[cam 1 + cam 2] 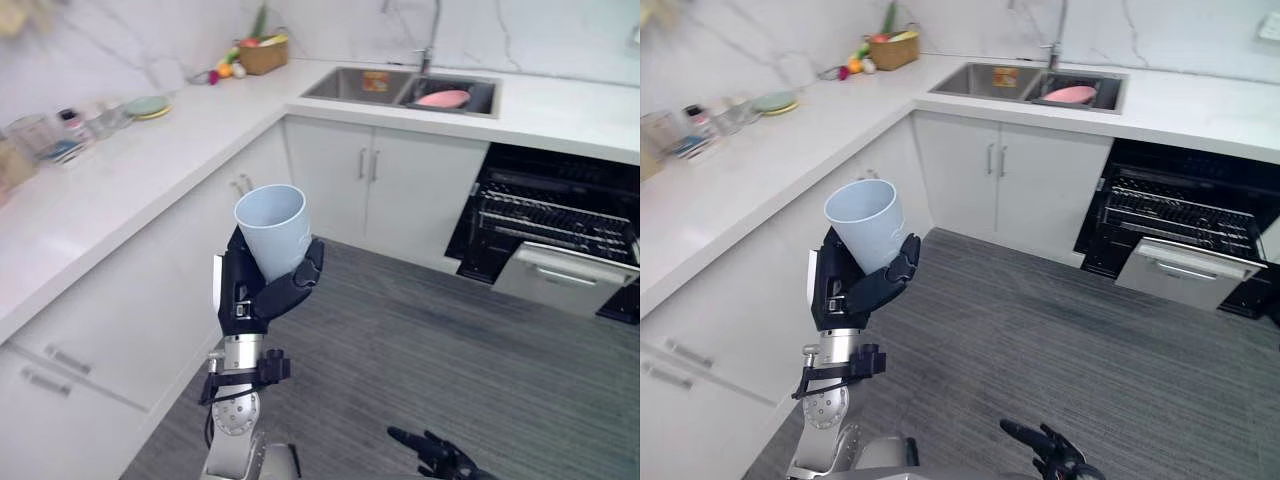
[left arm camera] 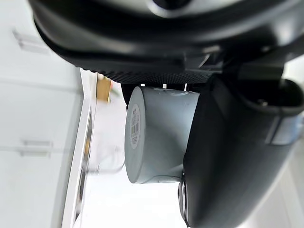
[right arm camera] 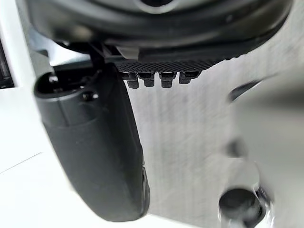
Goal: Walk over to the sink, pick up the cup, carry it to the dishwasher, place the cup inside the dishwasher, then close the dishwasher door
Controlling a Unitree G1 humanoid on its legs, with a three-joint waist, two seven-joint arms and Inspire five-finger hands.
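Left hand (image 1: 262,290), raised before me, gripped the pale blue cup (image 1: 272,228), mouth up; right hand (image 1: 435,455) hung empty, fingers relaxed. Pickup done, I judged; the open dishwasher (image 1: 565,272) stood well apart, with loading and door closing remaining.

The pale blue plastic cup (image 1: 272,228) sat mouth up in the dark left hand (image 1: 255,295), in front of the white L-shaped stone bench (image 1: 130,180). The steel double sink (image 1: 358,84) lay in the bench's far run, a pink dish (image 1: 443,98) in its right basin and a woven basket (image 1: 262,55) in the corner to its left. The open black dishwasher (image 1: 560,215) stood under the bench, right of the sink.
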